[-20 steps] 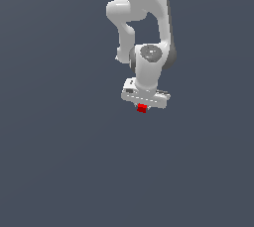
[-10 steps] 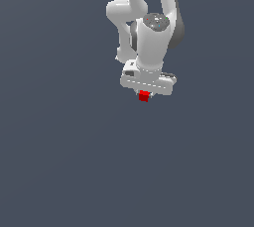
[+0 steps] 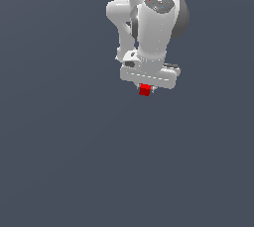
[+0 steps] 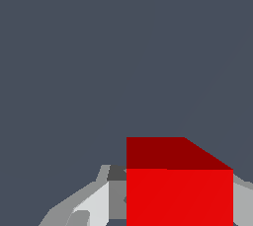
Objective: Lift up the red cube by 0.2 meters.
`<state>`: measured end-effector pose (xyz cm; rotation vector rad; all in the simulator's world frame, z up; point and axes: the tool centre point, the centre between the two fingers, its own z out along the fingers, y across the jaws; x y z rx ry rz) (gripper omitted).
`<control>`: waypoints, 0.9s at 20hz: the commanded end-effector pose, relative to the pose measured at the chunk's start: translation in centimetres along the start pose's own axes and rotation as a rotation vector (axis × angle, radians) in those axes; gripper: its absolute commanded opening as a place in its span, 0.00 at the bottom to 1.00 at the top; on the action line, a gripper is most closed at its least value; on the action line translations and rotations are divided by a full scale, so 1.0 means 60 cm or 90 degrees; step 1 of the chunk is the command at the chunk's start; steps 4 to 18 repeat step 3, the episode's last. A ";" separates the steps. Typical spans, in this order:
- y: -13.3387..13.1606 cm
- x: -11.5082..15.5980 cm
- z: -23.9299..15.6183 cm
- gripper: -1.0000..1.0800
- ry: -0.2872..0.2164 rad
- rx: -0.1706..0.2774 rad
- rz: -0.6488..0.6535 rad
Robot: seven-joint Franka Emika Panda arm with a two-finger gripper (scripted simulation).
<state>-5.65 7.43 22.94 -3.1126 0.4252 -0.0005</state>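
The red cube (image 3: 145,90) is tiny and bright red, and it peeks out just under the white hand of the arm in the exterior view. My gripper (image 3: 145,91) is shut on it, with the fingers mostly hidden behind the hand's body. In the wrist view the red cube (image 4: 179,190) fills the near part of the picture, held between a grey finger (image 4: 94,203) on one side and a sliver of the other finger (image 4: 243,205). Only the flat grey floor shows beyond it.
A plain dark grey floor (image 3: 64,161) spreads all around. The white arm (image 3: 154,28) rises above the hand toward the top of the exterior view.
The hand with the red cube has climbed toward the camera, looming larger and shifting slightly upward in the exterior view. The cube has stayed in the grip throughout.
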 end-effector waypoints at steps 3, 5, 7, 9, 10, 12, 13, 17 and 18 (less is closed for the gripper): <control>-0.001 0.001 -0.001 0.00 0.000 0.000 0.000; -0.001 0.001 -0.001 0.00 0.000 0.000 0.000; -0.001 0.001 -0.001 0.00 0.000 0.000 0.000; -0.001 0.001 -0.001 0.00 0.000 0.000 0.000; -0.001 0.001 -0.001 0.00 0.000 0.000 0.000; -0.001 0.001 -0.001 0.00 0.000 0.000 0.000; -0.001 0.001 -0.001 0.00 0.000 0.000 0.000; -0.001 0.001 -0.001 0.00 0.000 0.000 0.000; -0.001 0.001 -0.001 0.00 0.000 0.000 0.000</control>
